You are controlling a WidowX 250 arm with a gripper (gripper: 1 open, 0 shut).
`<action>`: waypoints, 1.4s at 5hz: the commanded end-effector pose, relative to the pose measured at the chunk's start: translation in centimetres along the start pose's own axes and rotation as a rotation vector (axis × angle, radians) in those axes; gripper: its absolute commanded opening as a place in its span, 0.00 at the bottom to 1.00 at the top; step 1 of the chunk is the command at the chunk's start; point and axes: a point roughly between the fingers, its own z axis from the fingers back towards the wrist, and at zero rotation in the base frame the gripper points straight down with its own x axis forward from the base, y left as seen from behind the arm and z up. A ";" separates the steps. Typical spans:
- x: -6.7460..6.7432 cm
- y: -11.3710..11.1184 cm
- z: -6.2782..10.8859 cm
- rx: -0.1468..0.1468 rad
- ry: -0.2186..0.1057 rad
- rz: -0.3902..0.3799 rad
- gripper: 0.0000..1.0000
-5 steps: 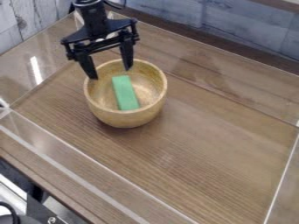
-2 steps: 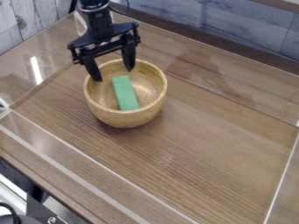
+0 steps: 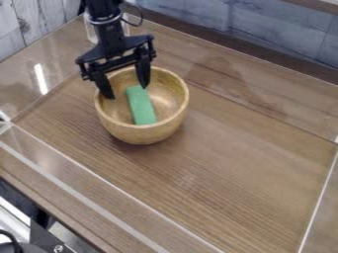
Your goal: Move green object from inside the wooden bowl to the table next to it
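Apparently spread wide, the black two-fingered gripper (image 3: 125,75), to straddle the bright-green rectangular block (image 3: 140,105) lying inside the round light-tan wooden bowl (image 3: 169,128); probably lined up for a coming pinch.

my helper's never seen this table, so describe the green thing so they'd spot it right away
On the brown wood-grain tabletop, find the round light-tan wooden bowl with the thick rim. Inside it lies a small, flat, bright-green rectangular block, longer than it is wide. It is the only green thing in view, set against the pale wood around it and the black gripper above.
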 end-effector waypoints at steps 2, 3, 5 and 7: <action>0.6 -2.1 0.8 -0.040 -0.013 -0.108 1.00; 1.5 -2.5 0.7 -0.049 -0.004 -0.067 1.00; 1.8 -2.3 0.0 -0.043 0.004 -0.015 1.00; 0.4 -3.6 -0.3 -0.038 0.006 0.035 0.00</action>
